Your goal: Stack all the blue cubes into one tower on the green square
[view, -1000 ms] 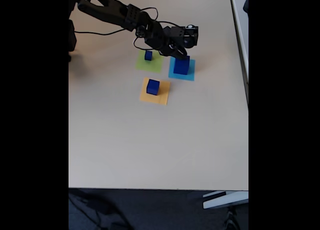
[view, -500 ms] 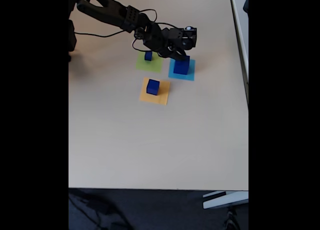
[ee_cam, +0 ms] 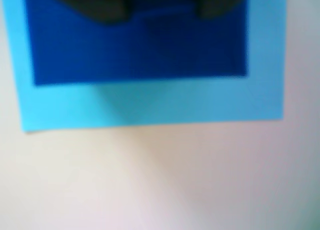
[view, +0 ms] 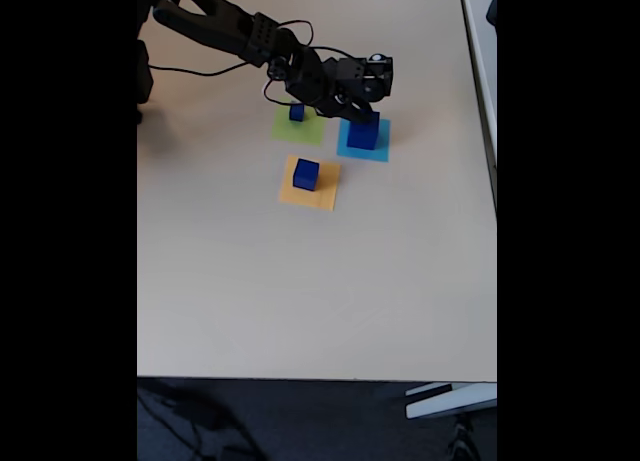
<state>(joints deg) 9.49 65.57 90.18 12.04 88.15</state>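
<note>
Three dark-blue cubes, graded sizes, one per paper square.

Office-like room; plain beige table; dark carpet beneath

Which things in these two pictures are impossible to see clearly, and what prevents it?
- Wrist view: the top part of the large dark-blue cube on the flat cyan-blue paper square is cut by the frame edge and blurred.
- Fixed view: the black gripper is too small and dark to tell how its jaws stand, or whether they touch that cube.
</note>
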